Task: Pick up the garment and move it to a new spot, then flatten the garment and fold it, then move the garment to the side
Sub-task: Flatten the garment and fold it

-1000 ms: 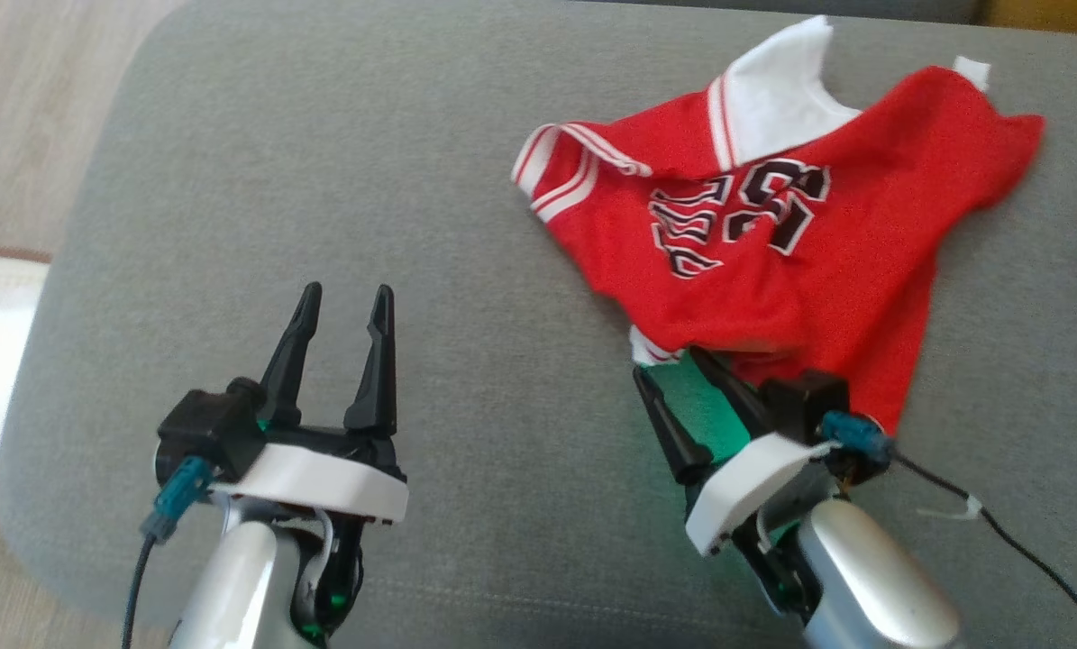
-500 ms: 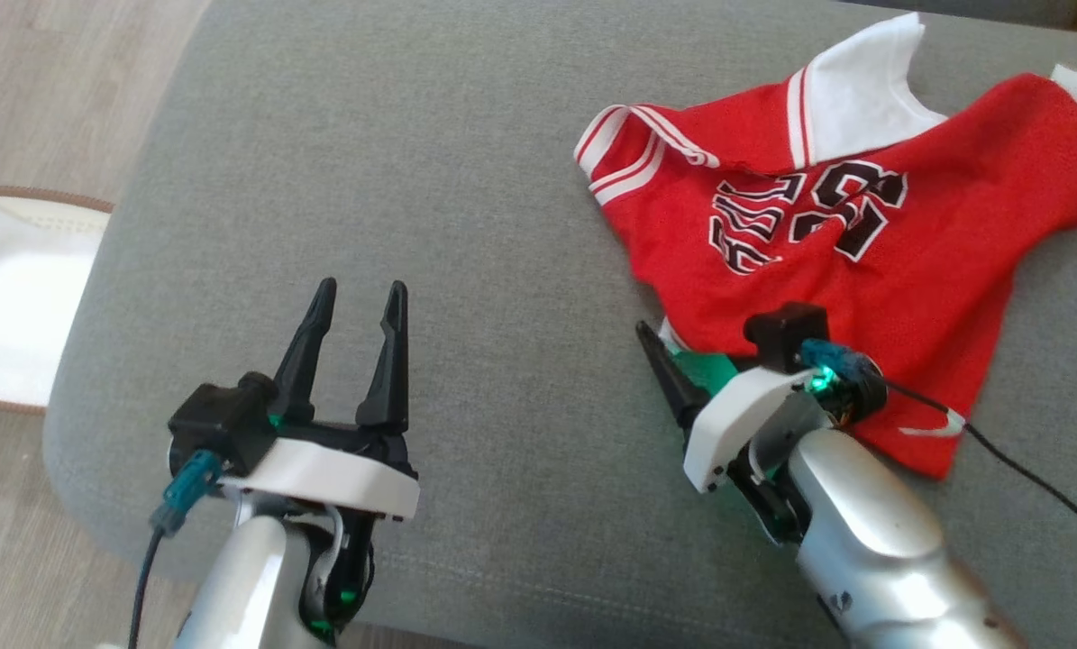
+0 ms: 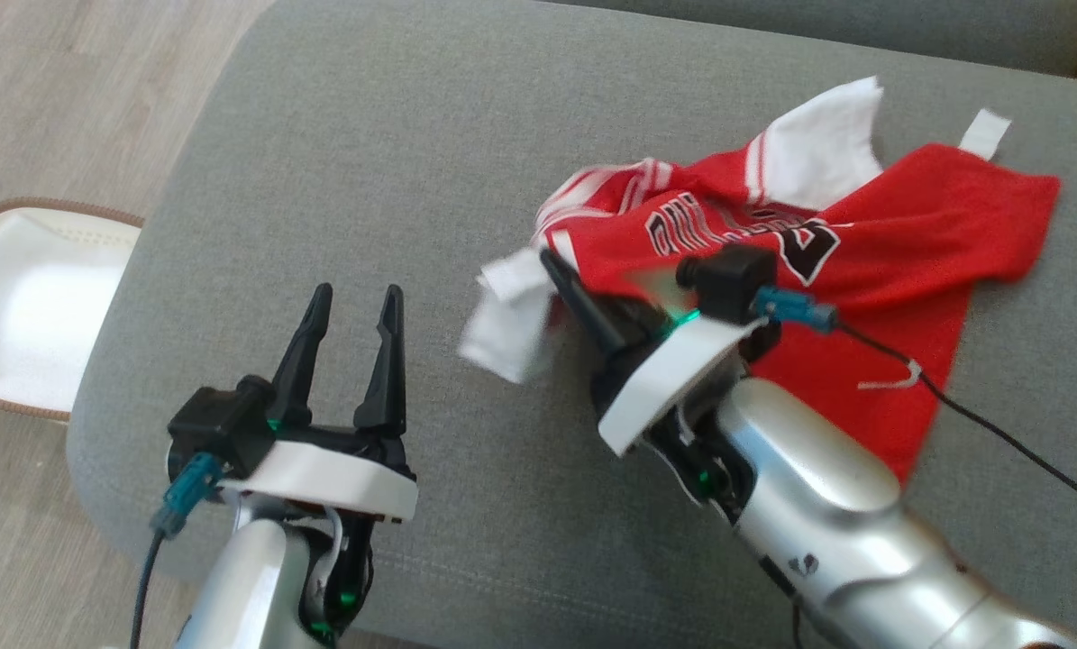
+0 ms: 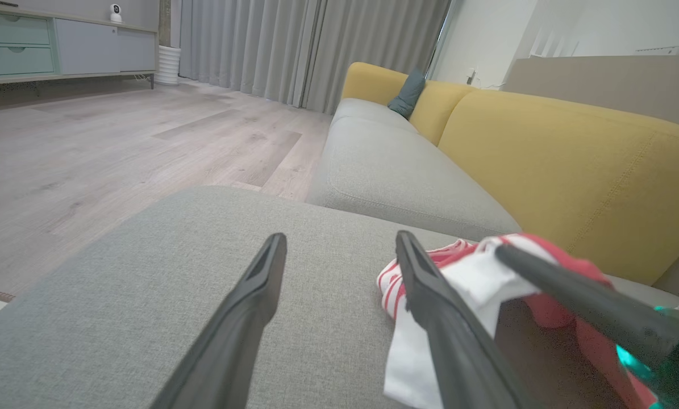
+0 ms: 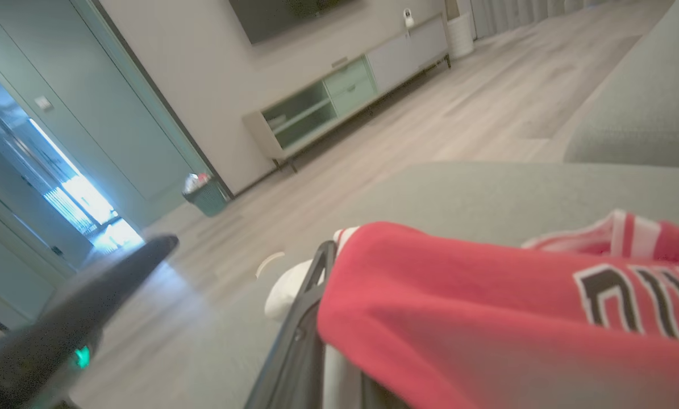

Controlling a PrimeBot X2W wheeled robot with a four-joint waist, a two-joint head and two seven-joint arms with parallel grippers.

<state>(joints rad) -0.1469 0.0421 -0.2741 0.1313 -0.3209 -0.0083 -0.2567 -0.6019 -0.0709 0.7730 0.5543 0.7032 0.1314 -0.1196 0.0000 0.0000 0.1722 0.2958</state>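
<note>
The garment (image 3: 908, 225) is red mesh with white trim and a dark print, lying crumpled on the right half of the grey cushion (image 3: 394, 144). My right gripper (image 3: 561, 279) is shut on its near-left edge and holds that edge raised off the cushion, with a white flap (image 3: 511, 329) hanging below the fingers. In the right wrist view the red cloth (image 5: 458, 307) drapes over the shut right gripper (image 5: 323, 253). My left gripper (image 3: 356, 302) hovers open and empty over the cushion, left of the garment (image 4: 470, 278). The left wrist view has this left gripper (image 4: 339, 244) spread wide.
A white basket-like thing with a brown rim (image 3: 24, 306) sits on the wooden floor (image 3: 69, 90) left of the cushion. A black cable (image 3: 998, 433) trails from the right wrist over the cloth. A yellow sofa back (image 4: 544, 159) rises behind the cushions.
My right gripper has shut on the garment's near edge, lifted it and drawn it left, bunching the cloth and exposing a white flap. The left gripper stays open. The head camera has shifted.
</note>
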